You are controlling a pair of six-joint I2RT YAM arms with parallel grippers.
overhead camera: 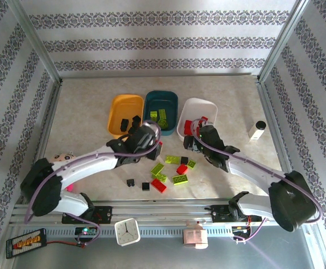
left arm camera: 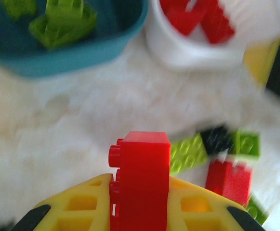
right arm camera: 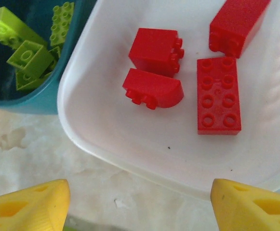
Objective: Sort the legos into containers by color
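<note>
The left end effector is clamped on a red lego, held upright between its yellow fingers with the studs facing left in the wrist view. It hangs above the worktop, just short of the trays. Right ahead of it on the worktop lies a loose cluster: a flat green lego, a blurred black lego and another red brick. Beyond them stand the dark teal tray holding green legos, and the white tray beside it.

The right end effector has its fingers spread wide with nothing between them, and it sits over the near rim of the white tray. Four red pieces lie in that tray, close to one another.

In the top view the orange-yellow tray sits left of the teal one, with black pieces in it. More loose legos in green, red and black are scattered near the arms. A white cylinder stands apart at the right.
</note>
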